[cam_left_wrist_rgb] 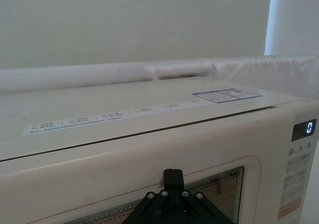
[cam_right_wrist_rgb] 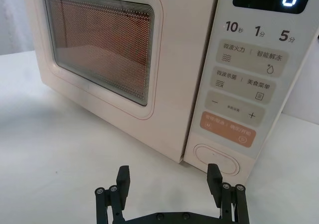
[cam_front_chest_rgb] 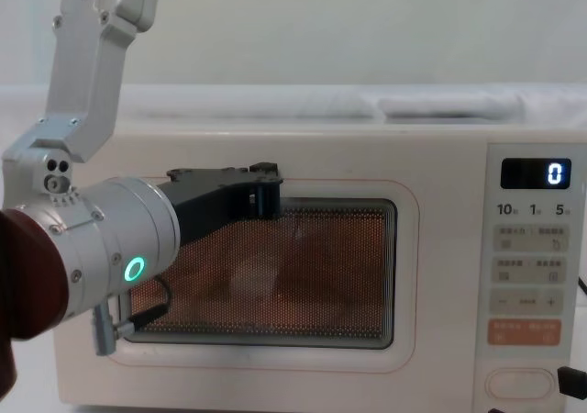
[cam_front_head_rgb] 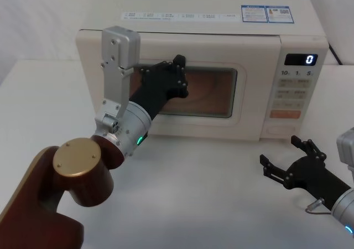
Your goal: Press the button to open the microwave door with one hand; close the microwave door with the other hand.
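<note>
My left end effector [cam_front_head_rgb: 178, 66] rests against the shut door [cam_front_head_rgb: 243, 102]; its fingers are closed. My right end effector [cam_right_wrist_rgb: 169, 176], spread, hovers near the button [cam_right_wrist_rgb: 217, 158].

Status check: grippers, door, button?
Left gripper against microwave door, which looks shut. Right gripper open, low before the button. Nothing in the way.

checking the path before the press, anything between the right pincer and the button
Nothing. In the right wrist view the right pincer is open, and bare white table runs up to the button. The head view agrees.
</note>
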Controlling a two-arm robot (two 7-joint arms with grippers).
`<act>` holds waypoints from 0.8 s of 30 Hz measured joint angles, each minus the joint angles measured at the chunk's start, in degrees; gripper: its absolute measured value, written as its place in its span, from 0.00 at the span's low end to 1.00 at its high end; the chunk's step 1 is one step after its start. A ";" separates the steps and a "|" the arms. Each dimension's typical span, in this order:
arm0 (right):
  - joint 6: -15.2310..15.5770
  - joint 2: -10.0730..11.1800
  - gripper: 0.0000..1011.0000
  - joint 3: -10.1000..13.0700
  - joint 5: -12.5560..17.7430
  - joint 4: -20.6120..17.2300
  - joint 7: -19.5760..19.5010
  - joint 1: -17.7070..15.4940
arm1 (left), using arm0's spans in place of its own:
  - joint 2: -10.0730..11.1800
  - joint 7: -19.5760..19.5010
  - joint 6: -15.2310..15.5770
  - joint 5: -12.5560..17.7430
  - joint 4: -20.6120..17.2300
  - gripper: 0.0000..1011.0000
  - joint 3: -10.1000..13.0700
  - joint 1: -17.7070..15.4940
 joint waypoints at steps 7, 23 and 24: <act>0.00 0.00 0.99 0.00 0.00 0.00 0.00 0.00 | -0.07 -0.12 -0.02 -0.03 0.53 0.00 -0.12 -0.26; 0.00 0.00 0.99 0.00 0.00 0.00 0.00 0.00 | -0.50 -0.08 -0.08 -0.24 1.21 0.00 -0.29 -0.66; 0.00 0.00 0.99 0.00 0.00 0.00 0.00 0.00 | -0.51 -0.08 -0.07 -0.28 1.20 0.00 -0.29 -0.66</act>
